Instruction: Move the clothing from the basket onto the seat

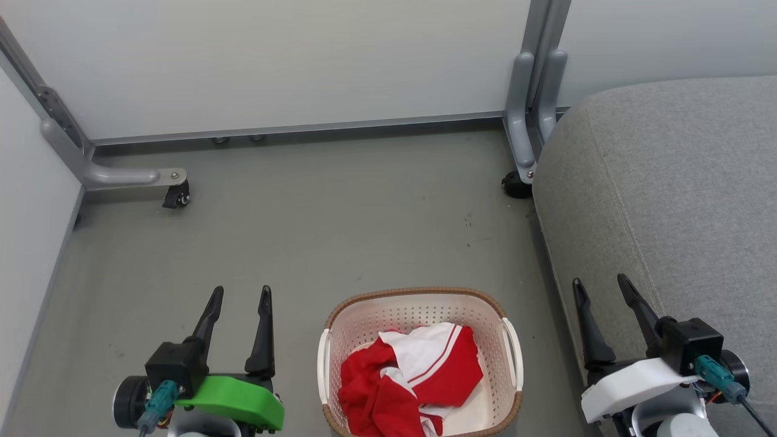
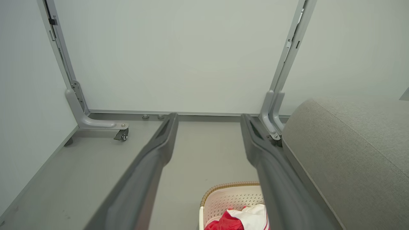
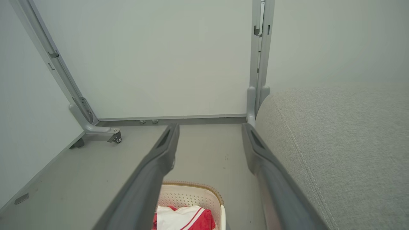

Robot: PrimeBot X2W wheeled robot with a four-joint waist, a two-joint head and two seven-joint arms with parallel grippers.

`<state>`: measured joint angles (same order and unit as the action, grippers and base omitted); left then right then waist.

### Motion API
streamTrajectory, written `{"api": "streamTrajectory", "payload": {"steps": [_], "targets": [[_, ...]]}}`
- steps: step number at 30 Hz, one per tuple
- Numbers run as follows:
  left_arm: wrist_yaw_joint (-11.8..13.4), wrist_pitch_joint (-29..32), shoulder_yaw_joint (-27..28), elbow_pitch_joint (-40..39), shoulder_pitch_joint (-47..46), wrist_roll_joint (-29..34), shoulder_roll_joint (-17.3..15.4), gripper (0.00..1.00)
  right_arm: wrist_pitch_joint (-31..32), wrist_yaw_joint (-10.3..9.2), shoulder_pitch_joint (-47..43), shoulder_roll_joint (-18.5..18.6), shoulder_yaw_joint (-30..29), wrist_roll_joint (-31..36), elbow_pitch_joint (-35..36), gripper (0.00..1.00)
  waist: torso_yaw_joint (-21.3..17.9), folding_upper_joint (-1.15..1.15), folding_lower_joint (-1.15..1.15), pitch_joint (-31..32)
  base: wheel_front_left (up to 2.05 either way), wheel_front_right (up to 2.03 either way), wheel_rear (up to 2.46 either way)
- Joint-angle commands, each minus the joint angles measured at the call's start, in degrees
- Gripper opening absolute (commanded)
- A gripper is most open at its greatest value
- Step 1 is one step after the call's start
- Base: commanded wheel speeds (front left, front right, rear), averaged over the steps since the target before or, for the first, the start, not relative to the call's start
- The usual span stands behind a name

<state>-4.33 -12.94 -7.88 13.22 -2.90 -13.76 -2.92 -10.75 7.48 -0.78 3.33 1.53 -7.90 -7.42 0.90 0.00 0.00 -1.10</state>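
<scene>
Head view: clothing heaped in basket on floor, between left claw and right claw. Both wide, empty. Seat stands right of basket.
Left wrist view: claw splayed wide, basket low between.
Right wrist view: claw splayed wide, seat alongside.

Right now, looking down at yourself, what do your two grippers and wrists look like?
Each gripper has two long, tapering dark fingers on a black block. The left gripper has a bright green wrist cover, and the right gripper has a white wrist cover. A teal plug with a cable is fitted at each wrist: the left plug and the right plug.
</scene>
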Motion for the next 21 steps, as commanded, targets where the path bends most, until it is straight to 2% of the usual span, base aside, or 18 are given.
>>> {"api": "streamTrajectory", "payload": {"steps": [1, 21], "targets": [[-0.25, -0.45, -0.21, -0.1, 0.55, 1.27, -0.14, 1.0, -0.59, 0.02, -0.33, 0.09, -0.12, 1.25, 0.43, 1.0, -0.01, 0.0, 0.0, -0.04, 0.0, 0.0, 0.0], [0.25, -2.31, -0.42, 0.96, 1.39, 5.74, -0.03, 1.0, -2.0, 0.01, -1.19, -0.35, -0.4, 6.88, 0.97, 1.0, 0.13, 0.0, 0.0, 0.01, 0.0, 0.0, 0.0]]}}
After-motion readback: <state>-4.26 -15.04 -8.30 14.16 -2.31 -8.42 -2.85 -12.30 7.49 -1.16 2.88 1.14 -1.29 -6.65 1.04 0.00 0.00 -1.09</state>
